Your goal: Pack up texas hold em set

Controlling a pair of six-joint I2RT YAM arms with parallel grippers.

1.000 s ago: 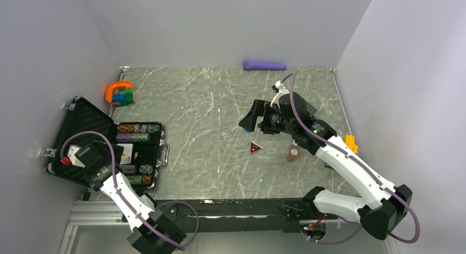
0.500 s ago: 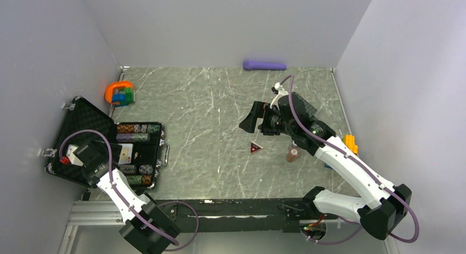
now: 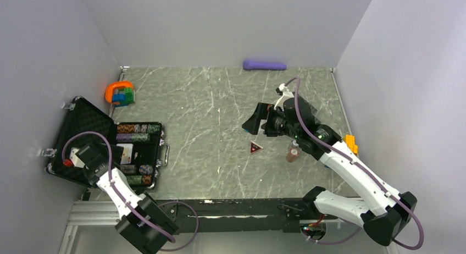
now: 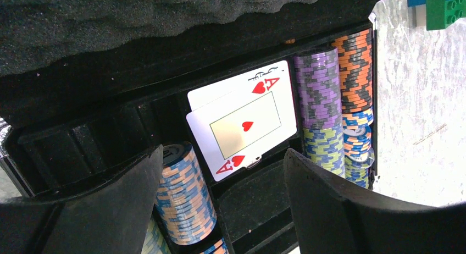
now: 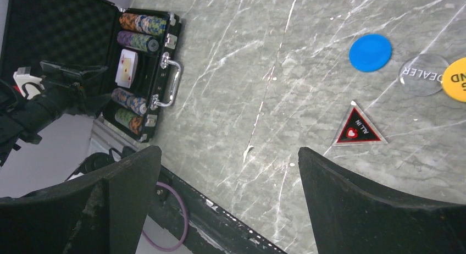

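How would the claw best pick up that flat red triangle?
Likely from straight above, pinching the red triangle across a narrow corner, edge to edge. It lies flat and thin on the table, so no side offers a face to grab.

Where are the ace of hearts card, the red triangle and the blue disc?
ace of hearts card [image 4: 245, 125], left wrist view, on the central heart.
red triangle [image 5: 358, 132], right wrist view, on its dark middle.
blue disc [image 5: 370, 52], right wrist view, on its flat top face.
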